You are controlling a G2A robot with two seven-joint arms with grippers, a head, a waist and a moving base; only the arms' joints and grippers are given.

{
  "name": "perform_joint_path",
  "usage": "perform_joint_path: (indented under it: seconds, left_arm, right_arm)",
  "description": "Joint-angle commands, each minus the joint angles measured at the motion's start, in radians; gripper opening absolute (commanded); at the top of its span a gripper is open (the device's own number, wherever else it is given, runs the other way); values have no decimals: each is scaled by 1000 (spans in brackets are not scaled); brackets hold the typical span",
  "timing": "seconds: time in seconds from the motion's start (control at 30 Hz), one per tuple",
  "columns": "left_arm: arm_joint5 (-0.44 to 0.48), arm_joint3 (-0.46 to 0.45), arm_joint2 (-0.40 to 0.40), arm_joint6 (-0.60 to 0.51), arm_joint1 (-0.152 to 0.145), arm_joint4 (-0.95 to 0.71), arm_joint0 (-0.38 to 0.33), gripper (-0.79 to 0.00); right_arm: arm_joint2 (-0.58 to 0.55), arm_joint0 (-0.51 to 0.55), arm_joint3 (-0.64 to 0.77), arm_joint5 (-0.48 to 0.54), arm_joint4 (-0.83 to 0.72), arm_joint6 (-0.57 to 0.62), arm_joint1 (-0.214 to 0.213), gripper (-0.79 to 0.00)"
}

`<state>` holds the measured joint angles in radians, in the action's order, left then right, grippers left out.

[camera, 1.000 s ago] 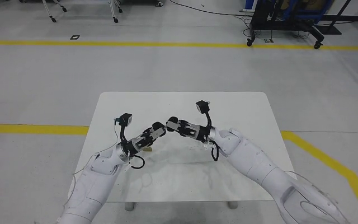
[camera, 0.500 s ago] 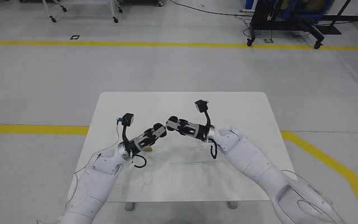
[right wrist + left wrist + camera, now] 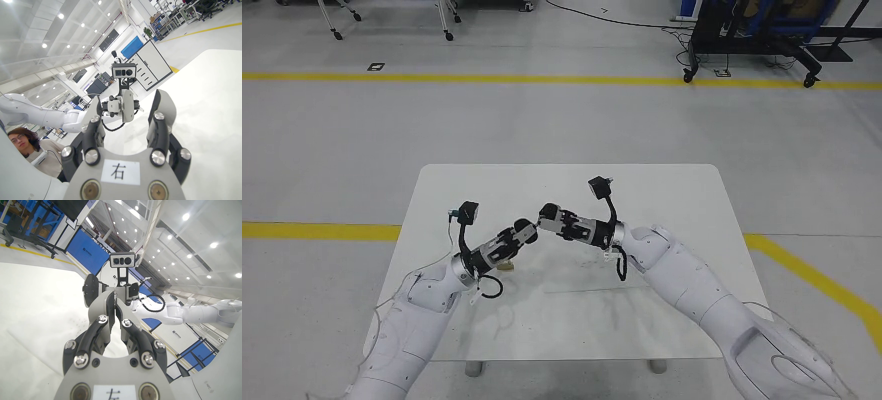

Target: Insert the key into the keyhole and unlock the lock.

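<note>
Over the middle of the white table (image 3: 662, 200) my two grippers face each other tip to tip. My left gripper (image 3: 115, 298) is shut on a thin metal key (image 3: 114, 293), seen edge-on, its tip sticking out past the pads. My right gripper (image 3: 128, 102) stands open just beyond it, one finger (image 3: 90, 291) on each side of the key's tip, nothing held. From above, the left gripper (image 3: 527, 230) and right gripper (image 3: 546, 213) almost touch. A small brass-coloured object (image 3: 505, 267), apparently the lock, lies on the table under my left forearm.
The table's far edge lies well beyond both grippers. A person sits beyond the table's near side, behind my right arm (image 3: 28, 144). Cabinets and racks stand far off on the floor.
The right gripper has drifted slightly toward the table's far side, and the left arm has edged a little toward it. The left gripper has shut and the right gripper has opened.
</note>
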<state>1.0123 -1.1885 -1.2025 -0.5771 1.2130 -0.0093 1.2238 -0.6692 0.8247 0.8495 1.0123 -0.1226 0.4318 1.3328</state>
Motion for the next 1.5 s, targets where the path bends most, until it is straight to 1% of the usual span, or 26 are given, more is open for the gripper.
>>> perform_joint_path:
  seconds: [0.0, 0.23, 0.27, 0.33, 0.4, 0.47, 0.57, 0.6, 0.63, 0.67, 0.7, 0.8, 0.87, 1.03, 1.1, 1.13, 1.27, 1.3, 1.4, 1.47]
  left_arm:
    - [0, -5, -3, -1, -3, -2, 2, -785]
    - [0, -24, -7, -12, -13, 2, 15, -785]
    - [0, -29, -6, -18, -14, 5, 17, -785]
    - [0, -38, -4, -29, -17, 17, 20, -785]
    - [0, -46, 1, -37, -20, 24, 22, -785]
    - [0, -50, 4, -42, -23, 36, 22, -785]
    - [0, -58, 13, -53, -27, 64, 20, -785]
    - [0, -60, 18, -55, -28, 75, 20, -785]
    - [0, -62, 22, -56, -29, 84, 19, -785]
    - [0, -63, 26, -57, -30, 98, 18, -785]
    - [0, -65, 31, -58, -31, 111, 16, -785]
    - [0, -69, 46, -51, -35, 143, 15, -785]
    - [0, -72, 56, -51, -38, 161, 13, -785]
    - [0, -81, 83, -54, -48, 197, 5, -785]
    - [0, -82, 90, -37, -52, 222, 3, -785]
    - [0, -84, 96, -27, -53, 227, 3, -785]
    - [0, -78, 114, 5, -60, 253, -4, -785]
    - [0, -77, 118, 14, -62, 257, -5, -785]
    - [0, -76, 130, 39, -67, 262, -8, -785]
    - [0, -76, 140, 49, -72, 264, -11, -785]
  right_arm:
    - [0, 0, 0, 0, 0, 0, 0, 0]
    - [0, 0, 2, -4, 8, 1, 0, 0]
    - [-5, -12, 3, -23, 70, 10, -5, 0]
    - [-12, -39, 11, -100, 264, 28, -19, 0]
    - [-15, -37, 54, -129, 387, 67, -35, 0]
    - [-47, -20, 84, -147, 440, 84, -58, 0]
    - [-98, 22, 154, -146, 467, 136, -94, 0]
    - [-114, 36, 180, -150, 468, 158, -105, -95]
    - [-129, 49, 205, -154, 466, 181, -115, -243]
    - [-143, 63, 231, -155, 459, 204, -124, -336]
    - [-156, 77, 256, -150, 445, 224, -133, -406]
    - [-190, 112, 315, -127, 394, 281, -155, -406]
    - [-206, 128, 341, -119, 359, 315, -166, -422]
    - [-231, 147, 385, -129, 304, 376, -185, -453]
    - [-237, 152, 394, -142, 292, 389, -190, -517]
    - [-238, 154, 398, -148, 285, 395, -192, -529]
    - [-239, 155, 409, -156, 259, 421, -198, -625]
    - [-239, 154, 411, -157, 255, 426, -199, -634]
    - [-236, 151, 416, -166, 244, 441, -202, -714]
    - [-230, 148, 419, -175, 239, 451, -202, -739]
